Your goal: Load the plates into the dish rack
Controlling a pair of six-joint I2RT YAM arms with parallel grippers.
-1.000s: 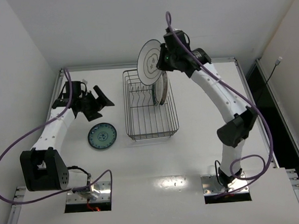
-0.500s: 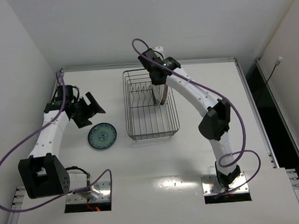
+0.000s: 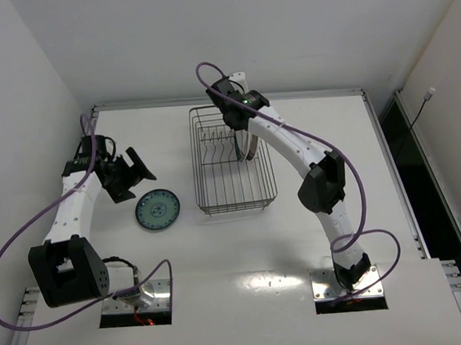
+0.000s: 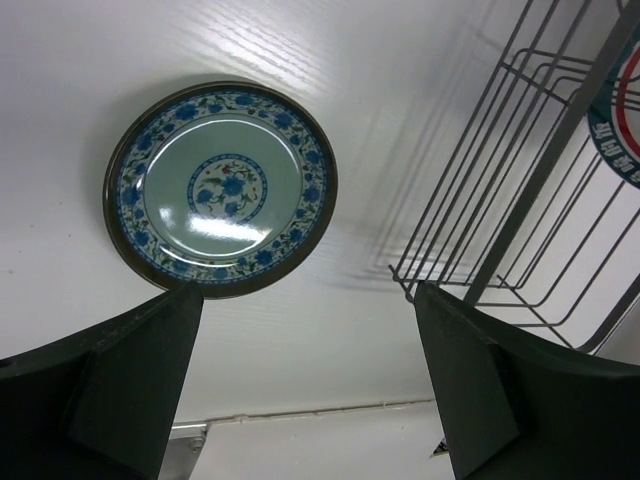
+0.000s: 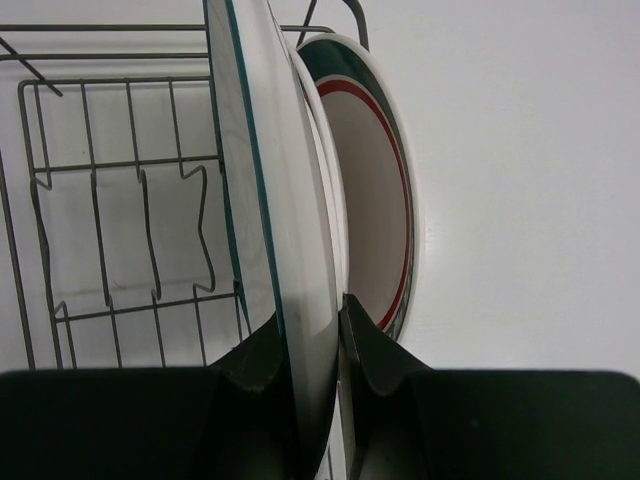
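**Top view:** the dish rack point(image 3: 216, 198) stands far-centre, with the teal plate point(image 3: 157, 209) flat on the table point(image 3: 243, 250) at its 8 o'clock.

**Left wrist:** the left gripper point(image 4: 308, 300), fingers apart, hovers over that plate.

**Right wrist:** the right gripper point(image 5: 320, 350) clamps the pale plate point(image 5: 265, 200) upright in the rack, with a banded plate point(image 5: 385, 180) at 3 o'clock. Probably one plate remains.

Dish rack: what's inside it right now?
Plates on edge toward the right side of the rack: a pale plate pinched by the right gripper, and a green-and-red-rimmed plate behind it. Whether another sits between them is covered.

White table point(image 3: 220, 259), glossy surface; plain white walls point(image 3: 128, 38) behind, both sides.
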